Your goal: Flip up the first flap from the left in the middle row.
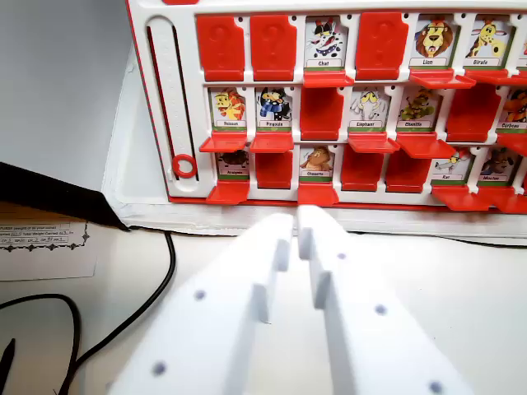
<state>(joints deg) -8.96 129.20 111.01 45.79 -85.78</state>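
A red and white flap board (156, 115) stands across the top of the wrist view, holding three rows of picture cards. In the middle row, the first slot from the left shows a "Poisson" fish card (229, 109) with a red tab (224, 142) jutting out below it. A "Pingouin" card (273, 108) comes after it, then a plain red slot (321, 111). My white gripper (296, 226) is low in the centre, just in front of the board's bottom row, below and right of the fish card. Its fingers are nearly together with nothing between them.
A red ring (184, 167) sits on the slider track along the board's left edge. A black cable (169, 276) curves over the white table at lower left. A sheet of paper with a printed border (45, 243) lies at the left edge.
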